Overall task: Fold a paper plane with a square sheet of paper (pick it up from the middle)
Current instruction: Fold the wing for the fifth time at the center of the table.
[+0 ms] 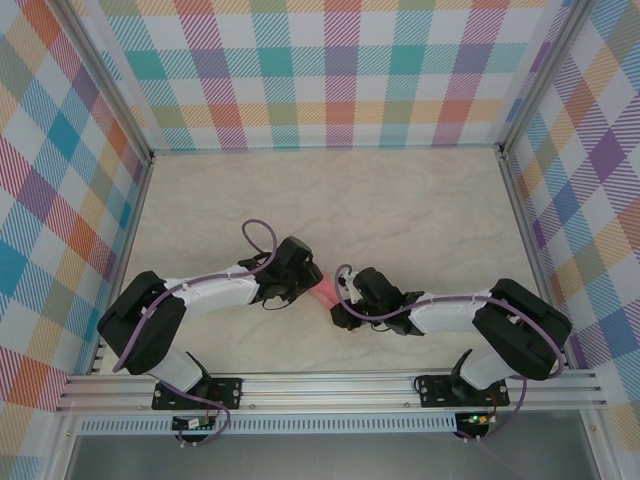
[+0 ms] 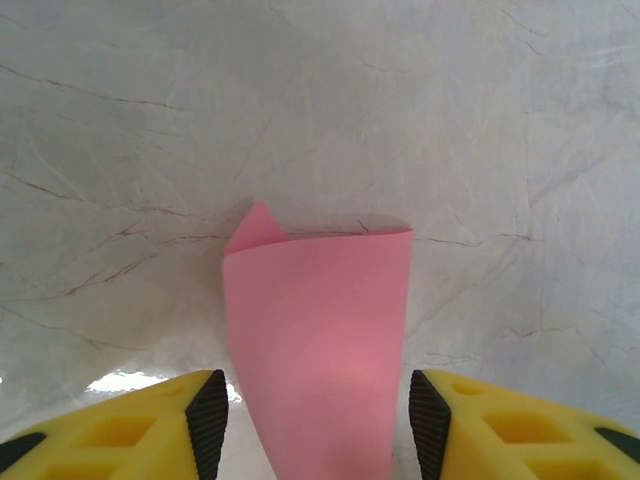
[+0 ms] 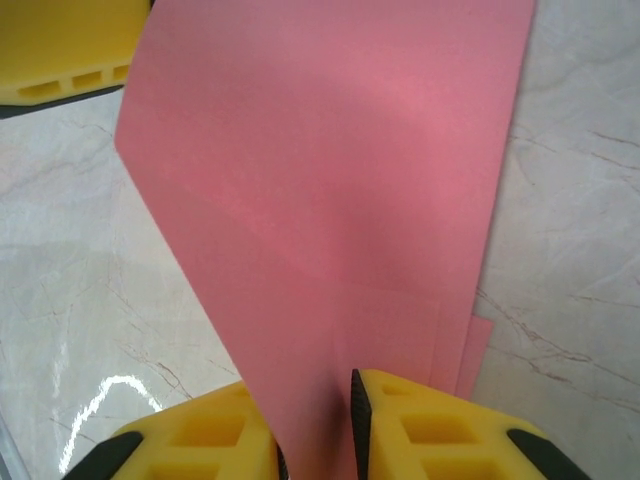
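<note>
You're early in the fold. The square sheet of paper (image 1: 325,293) sits at the middle of the overhead view, between both arms. It is doubled over, with a corner peeking out at its upper left in the left wrist view, and has no sharp nose or central ridge yet. The left gripper (image 2: 318,420) has its jaws apart, one on either side of the paper. The right gripper (image 3: 312,420) has its jaws narrowly parted with paper between them; you can't tell whether they pinch it.

Plaid walls (image 1: 340,70) enclose a pale marble tabletop (image 1: 420,200).
</note>
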`<state>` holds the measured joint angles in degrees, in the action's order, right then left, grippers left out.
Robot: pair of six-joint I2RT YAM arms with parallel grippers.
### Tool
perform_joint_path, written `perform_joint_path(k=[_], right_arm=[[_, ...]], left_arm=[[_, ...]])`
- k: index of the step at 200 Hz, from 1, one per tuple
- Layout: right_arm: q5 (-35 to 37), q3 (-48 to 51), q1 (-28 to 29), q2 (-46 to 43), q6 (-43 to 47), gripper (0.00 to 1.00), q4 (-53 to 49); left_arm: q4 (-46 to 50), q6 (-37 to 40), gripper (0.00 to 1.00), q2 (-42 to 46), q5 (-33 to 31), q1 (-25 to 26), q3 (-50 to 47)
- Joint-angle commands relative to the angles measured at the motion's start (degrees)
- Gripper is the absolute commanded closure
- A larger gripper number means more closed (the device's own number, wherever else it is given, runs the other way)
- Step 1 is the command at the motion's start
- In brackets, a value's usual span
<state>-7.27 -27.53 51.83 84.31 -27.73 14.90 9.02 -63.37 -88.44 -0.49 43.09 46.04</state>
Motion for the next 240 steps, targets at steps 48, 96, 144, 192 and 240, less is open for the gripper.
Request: perform_joint_path(k=[48, 96, 144, 192, 240], right_arm=[[3.02, -1.64, 1.5, -4.19, 6.89, 0.66, -8.63], [5.83, -4.52, 2.57, -3.47, 8.46, 0.68, -14.05], [8.36, -7.05, 4.27, -2.84, 9.31, 0.68, -16.62], [10.67, -8.31, 5.4, -2.4, 9.63, 0.71, -18.29], [12.06, -8.53, 5.73, -1.36, 9.1, 0.85, -18.18]], left_arm=[[2.48, 1.49, 0.82, -1.37, 0.75, 0.15, 2.05], [3.02, 2.21, 0.88, -2.15, 1.3, 0.1, 3.11], [3.11, 2.4, 0.89, -3.11, 1.35, 0.16, 3.28], [3.12, 2.38, 0.89, -3.75, 1.46, 0.13, 3.62], [3.21, 2.34, 0.89, -3.76, 1.55, 0.15, 3.86]])
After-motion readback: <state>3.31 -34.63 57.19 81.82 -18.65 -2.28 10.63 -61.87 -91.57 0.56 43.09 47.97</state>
